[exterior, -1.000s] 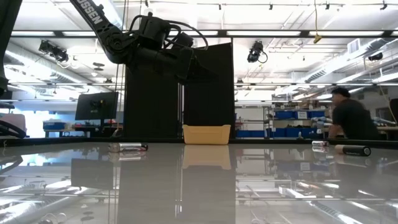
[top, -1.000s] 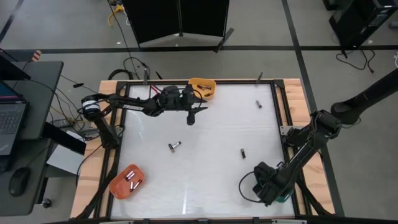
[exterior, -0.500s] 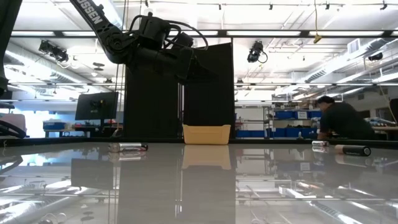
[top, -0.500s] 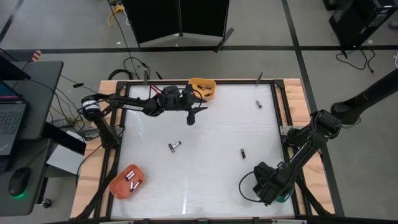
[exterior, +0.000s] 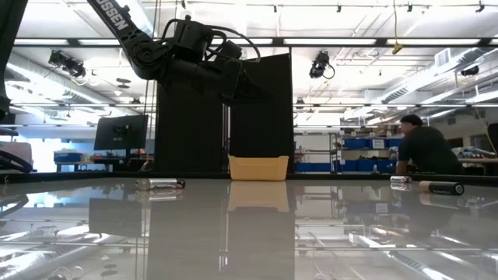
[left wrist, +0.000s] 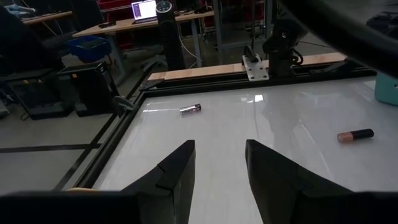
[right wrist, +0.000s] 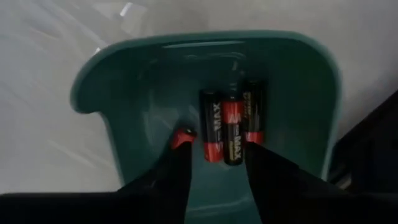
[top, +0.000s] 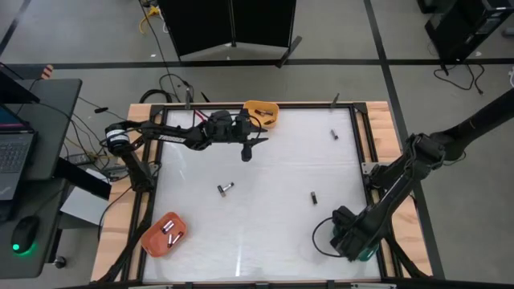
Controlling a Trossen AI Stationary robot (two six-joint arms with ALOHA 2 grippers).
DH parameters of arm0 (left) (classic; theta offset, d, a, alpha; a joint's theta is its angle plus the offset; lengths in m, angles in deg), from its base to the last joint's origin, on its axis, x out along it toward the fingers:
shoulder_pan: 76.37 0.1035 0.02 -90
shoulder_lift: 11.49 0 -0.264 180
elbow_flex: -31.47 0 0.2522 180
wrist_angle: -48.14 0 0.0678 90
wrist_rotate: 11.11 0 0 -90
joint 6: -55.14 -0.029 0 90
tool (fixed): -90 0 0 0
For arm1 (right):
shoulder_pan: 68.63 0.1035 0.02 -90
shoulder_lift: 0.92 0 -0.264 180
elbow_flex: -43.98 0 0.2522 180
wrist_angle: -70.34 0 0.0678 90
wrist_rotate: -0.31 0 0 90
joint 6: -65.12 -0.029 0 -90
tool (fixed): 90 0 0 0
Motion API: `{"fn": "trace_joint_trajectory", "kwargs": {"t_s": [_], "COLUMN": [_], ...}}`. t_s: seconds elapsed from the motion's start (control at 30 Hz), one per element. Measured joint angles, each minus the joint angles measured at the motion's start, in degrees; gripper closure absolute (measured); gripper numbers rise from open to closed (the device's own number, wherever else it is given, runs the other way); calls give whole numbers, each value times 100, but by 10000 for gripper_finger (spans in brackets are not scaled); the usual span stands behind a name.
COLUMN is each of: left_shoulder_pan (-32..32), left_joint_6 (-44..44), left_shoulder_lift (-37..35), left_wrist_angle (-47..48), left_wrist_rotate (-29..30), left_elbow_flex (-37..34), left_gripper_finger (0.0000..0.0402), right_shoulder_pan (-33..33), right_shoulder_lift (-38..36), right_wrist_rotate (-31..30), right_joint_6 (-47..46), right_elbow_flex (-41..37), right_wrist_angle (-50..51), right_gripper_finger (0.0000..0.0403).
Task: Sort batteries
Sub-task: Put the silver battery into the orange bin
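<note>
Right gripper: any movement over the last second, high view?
Yes. The right gripper has edged toward the table's right rail, above the teal bin, jaws open over the batteries in it.

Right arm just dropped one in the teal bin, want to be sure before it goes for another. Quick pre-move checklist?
1. Right pincer open, nothing between its fingers: ok.
2. Batteries lying inside the teal bin, three side by side plus a red-tipped one beside them: ok.
3. Right pincer clear of the bin: not ok, it hangs directly over it.
4. Next target: a loose battery lies on the table, nearest the right arm: ok.
5. Left pincer open and empty, near the yellow bin, far from that path: ok.
6. Battery type of that target: cannot tell.
</note>
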Motion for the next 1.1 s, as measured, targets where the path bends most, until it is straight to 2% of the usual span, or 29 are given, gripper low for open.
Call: {"fn": "trace_joint_trajectory", "kwargs": {"t_s": [0.1,0.17,0.33,0.4,0.5,0.67,0.83,1.0,1.1], "left_shoulder_pan": [0,0,0,0,-18,-46,-35,-35,-35], "left_joint_6": [-26,-41,-144,-71,206,562,765,761,758], "left_shoulder_lift": [-5,-63,-199,-228,-240,-238,-238,-236,-236], "left_wrist_angle": [1,32,27,-111,-928,-2536,-3188,-3459,-3668], "left_wrist_rotate": [-1,-3,-12,-22,-24,2,25,24,24], "left_elbow_flex": [0,-4,-4,-75,-393,-1154,-1639,-1929,-2035], "left_gripper_finger": [253,253,259,267,281,317,342,347,346], "right_shoulder_pan": [-61,-117,-452,-803,-1527,-3094,-4826,-6420,-7138], "right_shoulder_lift": [-299,-538,-1186,-1411,-1639,-1834,-1855,-1882,-1882], "right_wrist_rotate": [-115,-469,-2154,-2611,-3176,-4072,-4154,-3301,-2936], "right_joint_6": [-25,87,595,660,1032,2524,4155,5825,6544], "right_elbow_flex": [0,81,280,282,278,273,204,-260,-626], "right_wrist_angle": [43,301,1218,1684,2198,2272,1737,785,143], "right_gripper_finger": [219,210,206,211,221,237,239,238,236]}}
